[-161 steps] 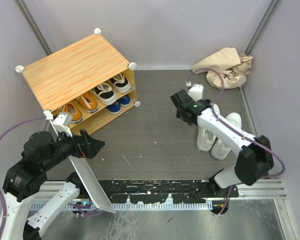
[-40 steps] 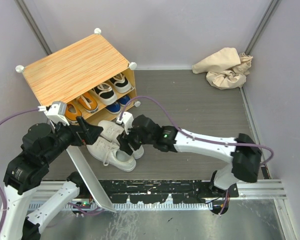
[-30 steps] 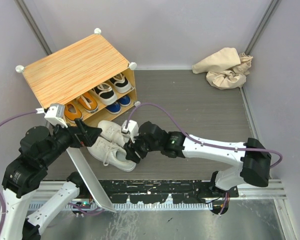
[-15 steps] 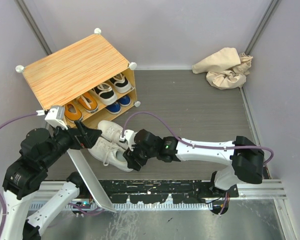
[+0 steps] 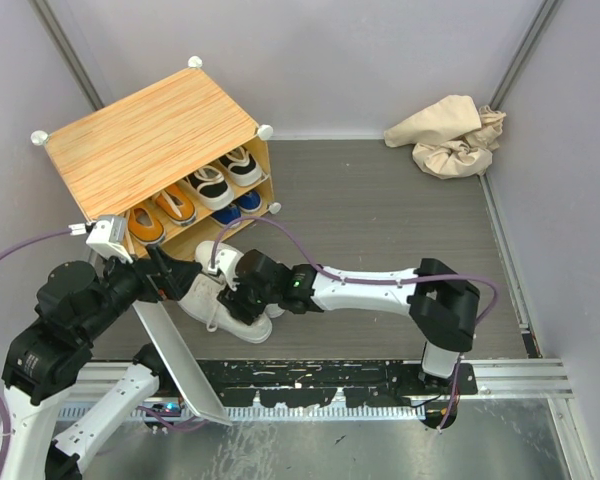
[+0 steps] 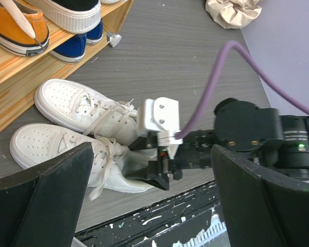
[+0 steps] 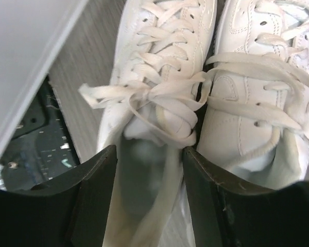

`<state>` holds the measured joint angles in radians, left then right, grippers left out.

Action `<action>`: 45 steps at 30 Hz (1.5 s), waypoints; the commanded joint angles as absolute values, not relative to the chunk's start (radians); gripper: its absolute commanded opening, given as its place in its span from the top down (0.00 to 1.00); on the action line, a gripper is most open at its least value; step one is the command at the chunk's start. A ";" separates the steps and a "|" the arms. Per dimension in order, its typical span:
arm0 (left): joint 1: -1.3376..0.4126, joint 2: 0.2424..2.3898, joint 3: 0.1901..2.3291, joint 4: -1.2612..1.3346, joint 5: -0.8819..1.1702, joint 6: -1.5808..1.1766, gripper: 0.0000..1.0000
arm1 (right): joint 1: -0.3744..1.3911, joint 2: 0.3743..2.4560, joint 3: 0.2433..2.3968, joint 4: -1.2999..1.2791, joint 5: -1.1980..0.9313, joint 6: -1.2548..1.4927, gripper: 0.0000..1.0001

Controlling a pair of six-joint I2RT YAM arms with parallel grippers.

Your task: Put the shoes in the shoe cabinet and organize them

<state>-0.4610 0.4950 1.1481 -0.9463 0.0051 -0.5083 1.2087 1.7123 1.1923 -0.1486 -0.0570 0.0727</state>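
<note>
Right gripper [image 7: 150,157] half-open; closing around white shoe [image 7: 165,46]

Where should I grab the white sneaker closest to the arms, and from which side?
Take the near white sneaker at its heel collar, coming from the heel end, opposite the shoe cabinet. Its toe points toward the shelves and its laces lie loose, so the open collar's walls look the firmest pinch. The right gripper straddles that heel.
</note>
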 commanded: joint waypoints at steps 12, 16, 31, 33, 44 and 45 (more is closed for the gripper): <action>-0.460 0.489 1.198 -0.959 -0.005 -0.488 0.02 | 1.207 1.798 1.293 -0.040 0.051 0.015 0.96; -0.460 0.479 1.205 -0.961 0.000 -0.489 0.02 | 1.208 1.765 1.349 -0.027 0.179 0.066 0.99; -0.460 0.514 1.207 -0.964 0.022 -0.502 0.02 | 1.189 1.949 1.628 -0.024 0.279 0.156 0.99; -0.460 0.516 1.204 -0.962 0.027 -0.502 0.02 | 1.174 2.004 1.686 -0.040 0.262 0.170 0.99; -0.460 0.494 1.198 -0.976 0.026 -0.504 0.02 | 1.147 2.148 1.890 -0.035 0.181 0.239 0.99; -0.460 0.494 1.198 -0.977 0.026 -0.506 0.02 | 1.147 2.163 1.911 -0.040 0.171 0.248 0.99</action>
